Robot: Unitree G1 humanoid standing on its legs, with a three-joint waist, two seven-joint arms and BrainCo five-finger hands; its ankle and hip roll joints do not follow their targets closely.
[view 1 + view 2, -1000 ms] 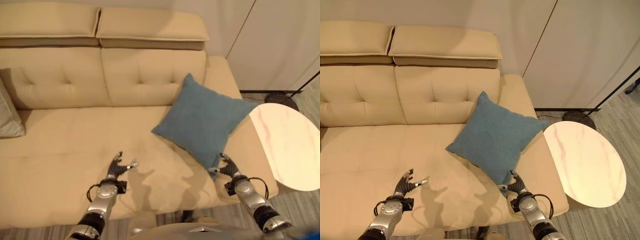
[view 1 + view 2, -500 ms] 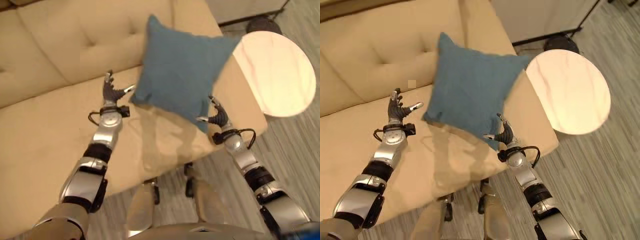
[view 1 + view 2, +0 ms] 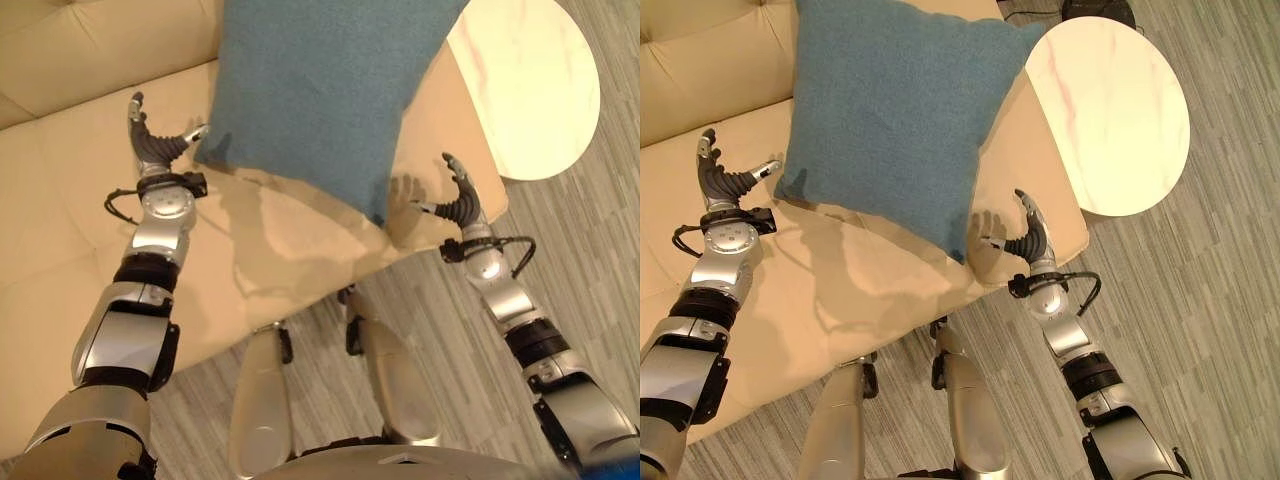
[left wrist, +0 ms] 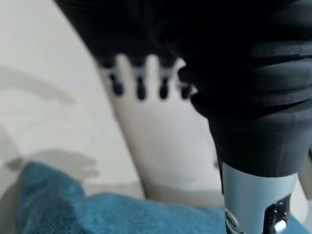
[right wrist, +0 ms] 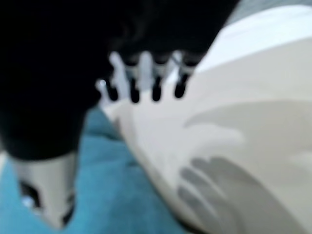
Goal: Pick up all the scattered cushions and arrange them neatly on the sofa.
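Left eye view: cushion (image 3: 320, 90) between spread, empty left hand (image 3: 155, 150) and right hand (image 3: 460, 200); uneven squeeze could drop it off sofa (image 3: 60, 230).

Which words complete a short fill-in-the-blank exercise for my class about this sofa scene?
1. The cushion leaning on the sofa is ____ in colour.
2. The left hand and the right hand both have their fingers ____, holding nothing.
3. Beside the sofa's arm stands a round side table with a pale ____-patterned top.
4. The floor is grey with a ____ pattern.

Missing words: blue; open; marble; striped
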